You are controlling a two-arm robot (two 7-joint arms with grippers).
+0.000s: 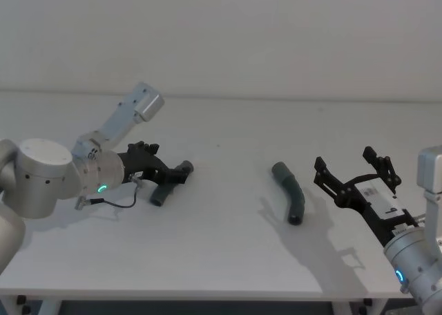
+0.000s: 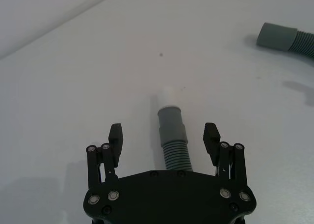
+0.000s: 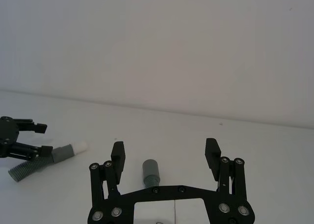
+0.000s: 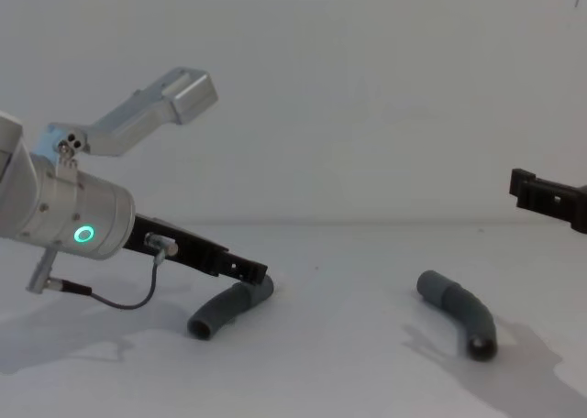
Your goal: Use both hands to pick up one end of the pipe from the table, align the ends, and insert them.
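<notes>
Well, both arms are out over the white surface (image 1: 228,260), each at its own half of the pipe, and the two halves lie well apart. On the left, the left pincer (image 2: 164,135) is low over the pale-tipped piece (image 2: 171,130) with its fingers (image 2: 116,135) spread to either side. There is a clear gap between each finger and the grey tube, so it is open and gripping nothing. The piece lies flat on the surface; its whitish tip (image 2: 169,96) pokes out beyond the fingertips and its ribbed part runs back under the pincer's body. From in front, that pincer slants down from the silver left arm, whose ring light (image 4: 84,235) glows green, and its tips come right down to the far end of the bent piece, whose other end points toward the near side. Over on the right, the socket piece (image 1: 290,191) lies on the surface by itself, gently bent, with a dark open mouth (image 4: 479,347) at its near end. The right pincer (image 1: 356,173) is just to the right of it, wide open and holding nothing, and from in front it is raised well clear of the surface.
</notes>
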